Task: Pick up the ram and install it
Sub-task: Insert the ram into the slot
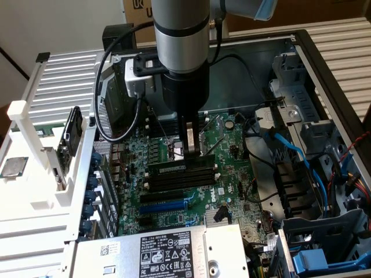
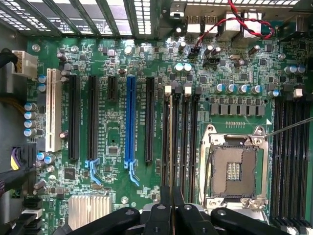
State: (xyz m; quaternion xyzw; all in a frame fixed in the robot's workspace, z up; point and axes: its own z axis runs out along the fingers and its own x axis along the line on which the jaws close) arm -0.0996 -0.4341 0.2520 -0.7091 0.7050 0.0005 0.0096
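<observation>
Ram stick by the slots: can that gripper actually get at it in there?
Looks like yes: the gripper is down on the ram, apparently pinching its edge beside the empty memory slots. The case is open above and no cable crosses it.

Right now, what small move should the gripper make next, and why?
Probably ease straight down: the gripper grips one end of the ram, which lies parallel to the memory slots beside the CPU socket and apparently is not fully seated.
</observation>
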